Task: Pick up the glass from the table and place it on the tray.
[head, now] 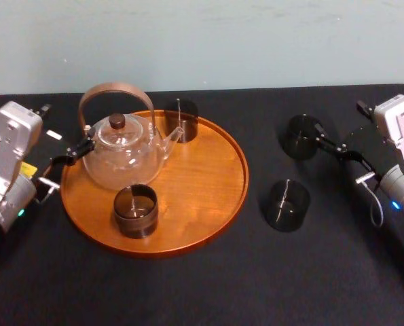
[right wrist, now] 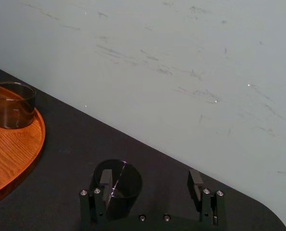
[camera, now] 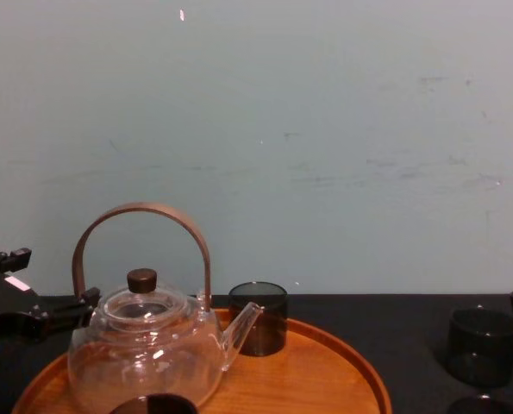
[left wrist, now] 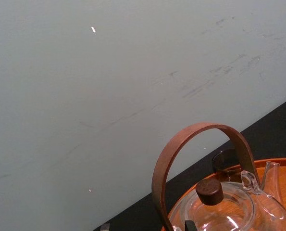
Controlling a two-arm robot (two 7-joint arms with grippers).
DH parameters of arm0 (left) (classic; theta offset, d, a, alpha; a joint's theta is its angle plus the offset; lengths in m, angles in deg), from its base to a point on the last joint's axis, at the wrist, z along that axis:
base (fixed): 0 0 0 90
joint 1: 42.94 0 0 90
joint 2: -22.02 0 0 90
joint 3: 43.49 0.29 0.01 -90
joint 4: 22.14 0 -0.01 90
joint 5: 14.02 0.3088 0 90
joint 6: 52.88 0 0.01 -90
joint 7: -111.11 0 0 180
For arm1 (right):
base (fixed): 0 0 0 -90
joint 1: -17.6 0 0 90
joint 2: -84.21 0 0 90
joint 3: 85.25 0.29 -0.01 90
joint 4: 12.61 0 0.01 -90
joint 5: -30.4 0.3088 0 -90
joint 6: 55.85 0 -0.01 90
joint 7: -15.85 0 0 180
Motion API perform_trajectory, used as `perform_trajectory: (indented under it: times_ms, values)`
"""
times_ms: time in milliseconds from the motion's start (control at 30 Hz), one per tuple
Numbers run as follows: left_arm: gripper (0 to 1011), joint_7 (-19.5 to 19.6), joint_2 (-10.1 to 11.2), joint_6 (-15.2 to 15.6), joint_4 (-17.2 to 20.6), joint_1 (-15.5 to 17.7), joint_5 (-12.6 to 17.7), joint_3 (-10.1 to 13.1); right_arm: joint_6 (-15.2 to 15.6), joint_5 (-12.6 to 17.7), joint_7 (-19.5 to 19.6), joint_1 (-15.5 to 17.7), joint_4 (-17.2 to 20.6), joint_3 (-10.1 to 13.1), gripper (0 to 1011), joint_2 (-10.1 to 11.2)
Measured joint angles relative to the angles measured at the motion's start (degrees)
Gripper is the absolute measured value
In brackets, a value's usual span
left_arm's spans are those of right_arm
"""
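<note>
Logged right gripper (head: 337, 144) with fingers spread wide and empty, one fingertip just beside the far glass (head: 301, 136), which stands upright on the table (head: 188, 292), right of the tray (head: 202, 183). Noted second glass (head: 286, 204) nearer on the table, and left gripper (head: 66, 163) open beside the teapot (head: 120, 159).

Lab-like test bench: black-covered table (head: 188, 292) against scuffed bare wall (head: 202, 41).
</note>
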Motion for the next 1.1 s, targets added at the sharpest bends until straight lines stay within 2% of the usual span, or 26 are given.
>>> perform_trajectory:
  times_ms: [1100]
  values:
    - [1009, 0.00, 0.00, 0.00, 0.00, 0.00, 0.00, 0.00, 0.00, 0.00, 0.00, 0.00, 0.00, 0.00, 1002, 0.00]
